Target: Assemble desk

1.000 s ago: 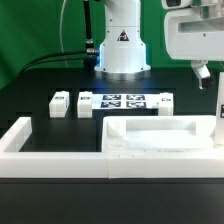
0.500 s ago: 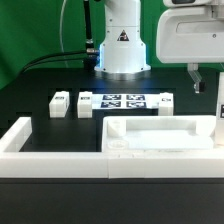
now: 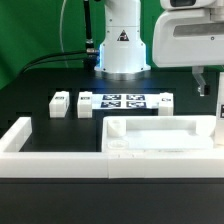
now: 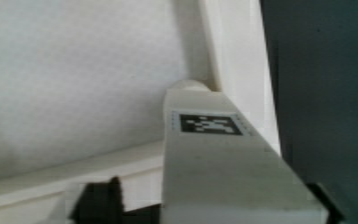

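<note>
The white tabletop slab (image 3: 160, 135) lies rim up at the exterior view's right; in the wrist view its inner face (image 4: 69, 90) and a rim corner (image 4: 220, 60) show. My gripper (image 3: 211, 88) hangs over its right end, closing on a white leg post (image 3: 219, 112) upright at the slab's far right corner. In the wrist view the post (image 4: 220, 165) with its tag (image 4: 208, 123) fills the space between my dark fingers (image 4: 101, 200); its lower end meets the corner. Two loose leg posts (image 3: 60, 103) (image 3: 85, 103) lie at the left.
The marker board (image 3: 124, 101) lies behind the slab, with a small white block (image 3: 164, 101) at its right end. The long low white border wall (image 3: 50, 145) runs along the front and left. The robot base (image 3: 122, 45) stands at the back.
My gripper has shifted a little toward the exterior view's left, with the leg post still between its fingers. The slab and loose posts have not moved.
</note>
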Controlling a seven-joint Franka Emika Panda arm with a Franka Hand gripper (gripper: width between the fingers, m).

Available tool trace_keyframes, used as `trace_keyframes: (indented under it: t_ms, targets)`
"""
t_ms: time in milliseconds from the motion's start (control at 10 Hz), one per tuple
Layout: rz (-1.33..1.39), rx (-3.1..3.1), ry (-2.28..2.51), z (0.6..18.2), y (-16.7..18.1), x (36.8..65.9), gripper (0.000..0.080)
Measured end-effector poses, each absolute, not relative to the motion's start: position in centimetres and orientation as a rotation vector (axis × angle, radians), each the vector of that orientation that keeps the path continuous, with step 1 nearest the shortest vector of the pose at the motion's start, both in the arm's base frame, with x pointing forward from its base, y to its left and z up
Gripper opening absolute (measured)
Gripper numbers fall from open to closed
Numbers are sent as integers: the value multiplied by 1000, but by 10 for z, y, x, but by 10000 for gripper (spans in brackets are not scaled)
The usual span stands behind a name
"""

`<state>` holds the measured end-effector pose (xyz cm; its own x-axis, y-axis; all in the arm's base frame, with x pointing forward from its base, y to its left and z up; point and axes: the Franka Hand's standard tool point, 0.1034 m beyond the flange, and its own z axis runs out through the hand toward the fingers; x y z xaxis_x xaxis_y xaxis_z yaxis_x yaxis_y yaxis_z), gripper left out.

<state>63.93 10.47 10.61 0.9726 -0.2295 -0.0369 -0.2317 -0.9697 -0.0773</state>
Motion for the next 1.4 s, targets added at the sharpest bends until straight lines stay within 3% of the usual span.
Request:
trace_keyframes:
  t_ms: [100,400,800,1400]
  targets:
    - [42,-3039,356,106,105,639,286]
    - [50,-3014,508,106,105,639,286]
    - [54,-2718,1313,104,107,638,287]
    - [90,-2442,1772,104,107,639,288]
